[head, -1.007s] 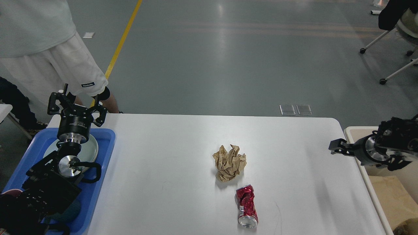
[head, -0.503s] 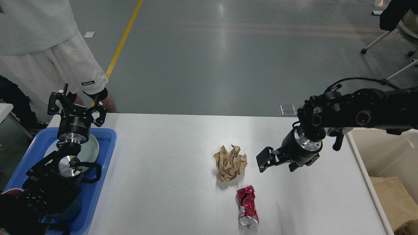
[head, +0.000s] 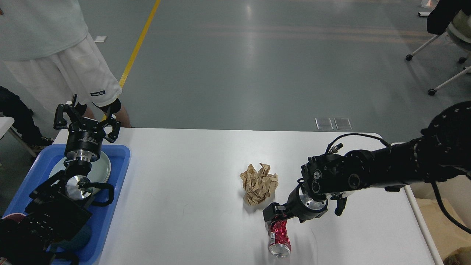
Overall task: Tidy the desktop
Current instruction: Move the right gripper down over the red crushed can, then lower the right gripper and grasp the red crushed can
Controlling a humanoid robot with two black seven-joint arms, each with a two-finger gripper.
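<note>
The white desktop (head: pixel 191 206) holds a crumpled brown paper ball (head: pixel 258 183) near the middle and a crushed red can (head: pixel 279 237) lying just in front of it. My right gripper (head: pixel 274 216) is low at the can's far end, touching or covering it; its fingers are dark and I cannot tell whether they grip. My left gripper (head: pixel 87 117) is open and empty, fingers spread, raised over the far end of the blue tray (head: pixel 119 154).
The blue tray at the left holds a pale plate (head: pixel 105 167). A beige bin (head: pixel 456 191) with brown paper inside stands off the table's right edge. A person in white shorts (head: pixel 55 55) stands beyond the far left corner.
My right arm swung in from the bin on the right, across the table, and came down onto the can's far end. The left arm, paper ball and can stayed put.
</note>
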